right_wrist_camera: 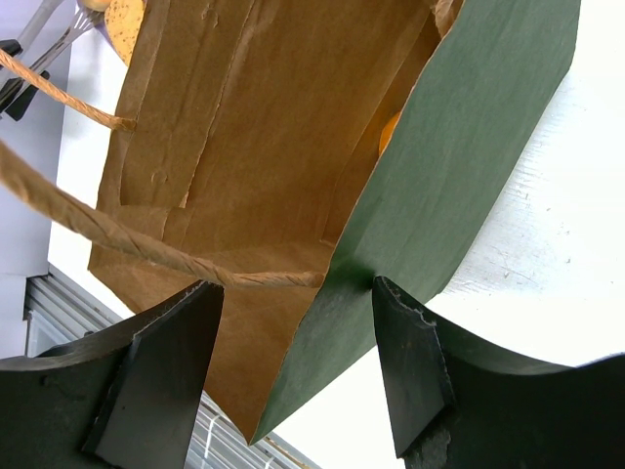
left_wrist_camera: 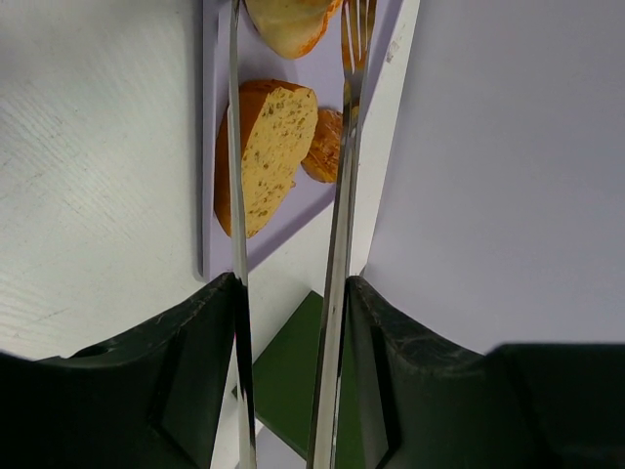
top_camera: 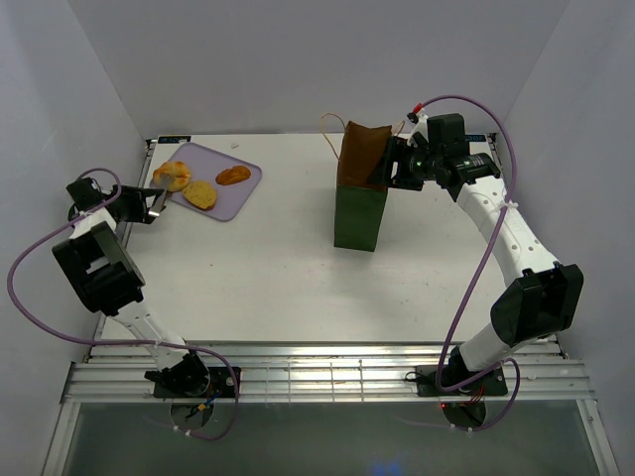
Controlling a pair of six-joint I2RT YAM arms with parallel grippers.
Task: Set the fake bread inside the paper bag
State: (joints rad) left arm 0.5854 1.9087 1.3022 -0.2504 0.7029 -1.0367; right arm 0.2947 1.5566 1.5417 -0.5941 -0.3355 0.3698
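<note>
My left gripper (top_camera: 136, 205) (left_wrist_camera: 290, 293) is closing on a pair of metal tongs (left_wrist_camera: 339, 195). The tongs' tips flank a lumpy bun (top_camera: 171, 176) (left_wrist_camera: 293, 21) at the left end of the lilac tray (top_camera: 220, 201) (left_wrist_camera: 217, 78). A flat yellowish slice (top_camera: 199, 193) (left_wrist_camera: 269, 147) and a darker oval (top_camera: 233, 176) (left_wrist_camera: 325, 145) lie beside the bun. The paper bag (top_camera: 359, 213) (right_wrist_camera: 469, 147) stands at centre right with its mouth open. My right gripper (top_camera: 395, 164) (right_wrist_camera: 293, 285) is part open around the bag's rim by a string handle (right_wrist_camera: 117, 239). Something orange (right_wrist_camera: 389, 132) shows deep inside the bag.
White walls close in the table on the left, back and right. The tray lies near the back left corner. The bag's second handle (top_camera: 330, 124) loops out toward the back wall. A slatted metal strip (top_camera: 327, 372) runs along the near edge by the arm bases.
</note>
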